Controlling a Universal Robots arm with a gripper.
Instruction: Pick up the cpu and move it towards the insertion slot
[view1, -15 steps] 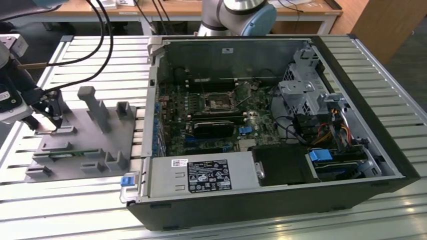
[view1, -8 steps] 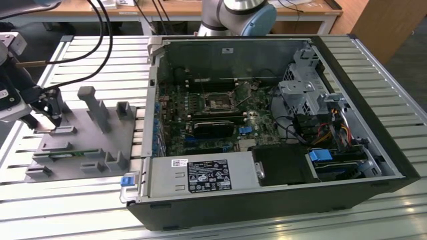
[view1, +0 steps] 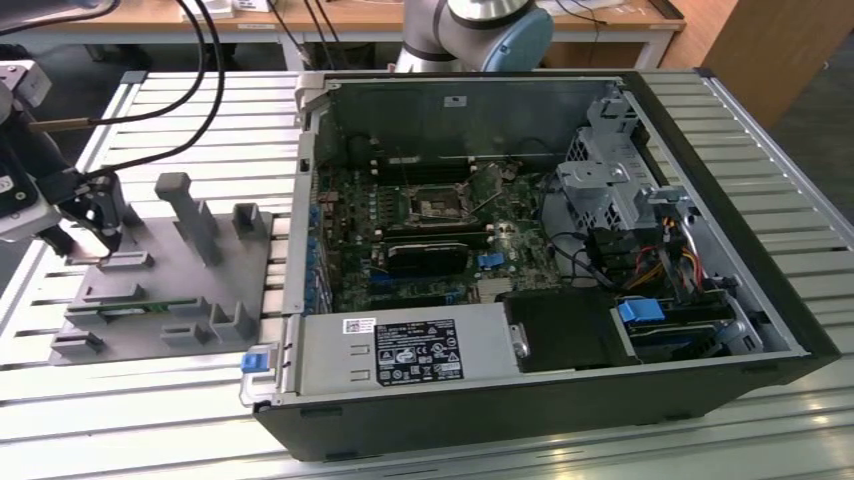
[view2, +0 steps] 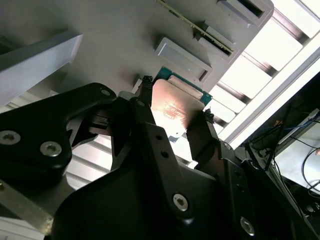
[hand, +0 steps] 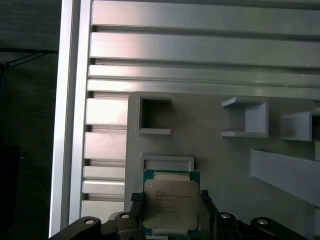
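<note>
The cpu (hand: 169, 200), a small square chip with a silvery top on a green board, sits low over the grey plastic fixture (hand: 215, 165). My gripper (hand: 170, 199) has its black fingers pressed against two opposite edges of the chip. In the second wrist view the cpu (view2: 172, 107) lies between the same fingertips (view2: 145, 86), the gripper (view2: 175, 100) closed on it. In the exterior view the gripper (view1: 91, 235) hangs over the fixture (view1: 200, 290) at the exterior view's left. The insertion slot (view1: 438, 207) is the square socket on the motherboard inside the open computer case (view1: 747, 250).
The fixture carries upright grey posts (view1: 180, 205) and a thin green memory strip (view1: 134, 308). A slatted aluminium table (view1: 747, 110) holds everything. The case wall (view1: 304, 200) stands between fixture and motherboard. Cables (view1: 200, 90) hang near the arm, and the power supply (view1: 407, 350) fills the case's front.
</note>
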